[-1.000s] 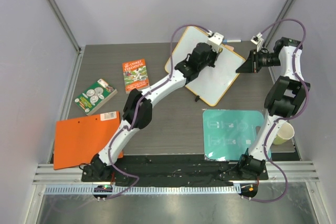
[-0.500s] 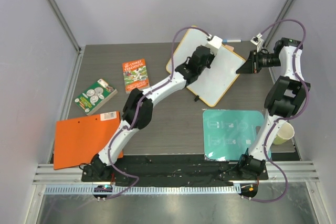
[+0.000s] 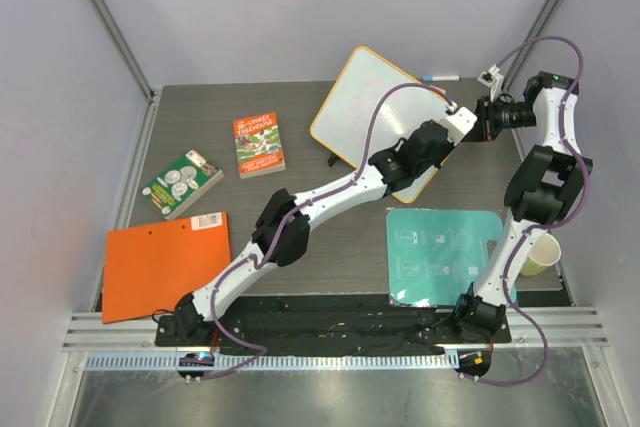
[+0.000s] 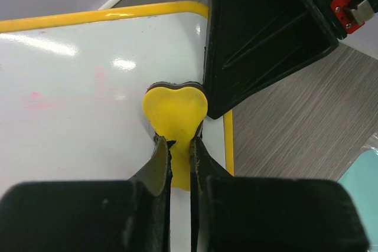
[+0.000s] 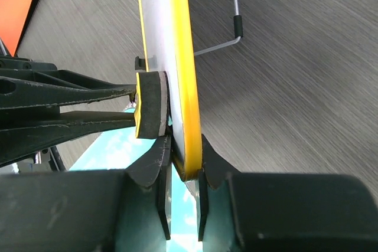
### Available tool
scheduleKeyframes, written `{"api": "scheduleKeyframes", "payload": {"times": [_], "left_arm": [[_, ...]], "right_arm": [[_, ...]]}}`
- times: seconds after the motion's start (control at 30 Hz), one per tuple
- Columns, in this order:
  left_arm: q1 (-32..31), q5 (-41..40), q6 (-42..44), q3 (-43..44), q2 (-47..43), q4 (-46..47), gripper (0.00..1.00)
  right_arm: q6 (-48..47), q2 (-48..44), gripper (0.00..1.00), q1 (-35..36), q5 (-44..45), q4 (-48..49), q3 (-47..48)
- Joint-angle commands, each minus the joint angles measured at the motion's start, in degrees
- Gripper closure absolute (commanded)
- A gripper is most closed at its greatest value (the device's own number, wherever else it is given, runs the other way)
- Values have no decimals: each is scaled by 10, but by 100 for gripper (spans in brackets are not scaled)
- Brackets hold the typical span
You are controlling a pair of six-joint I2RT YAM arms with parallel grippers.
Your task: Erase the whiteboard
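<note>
One large white whiteboard (image 3: 350, 107) w/ thin orange-yellow rim sits tilted, its edge pinched in the right gripper (image 5: 184, 146). Just beside it, the left gripper (image 4: 180, 143) is clamped on a yellow heart-shaped eraser (image 4: 175, 105) pressed to the board face. Faint pink smudges (image 4: 35, 98) lie left of the eraser. A teal rectangular mat (image 3: 440, 247) lies nearer the bases.

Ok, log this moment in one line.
left gripper: shut on yellow eraser, against whiteboard | right gripper: shut on whiteboard edge | faint pink marks visible
</note>
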Motion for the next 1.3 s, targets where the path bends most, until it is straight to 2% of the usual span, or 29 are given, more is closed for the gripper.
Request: {"api": "scheduleKeyframes", "payload": {"times": [0.0, 0.37, 0.87, 1.27], "left_arm": [[38, 14, -31, 51, 40, -7, 100], [132, -3, -93, 37, 33, 17, 100], [193, -8, -118, 8, 66, -17, 100], [252, 29, -149, -2, 55, -7, 100]], "right_arm": [[-99, -24, 99, 35, 89, -53, 8], [-91, -29, 99, 37, 97, -52, 20], [-89, -35, 99, 38, 103, -52, 22], [-97, -36, 99, 38, 114, -52, 14]]}}
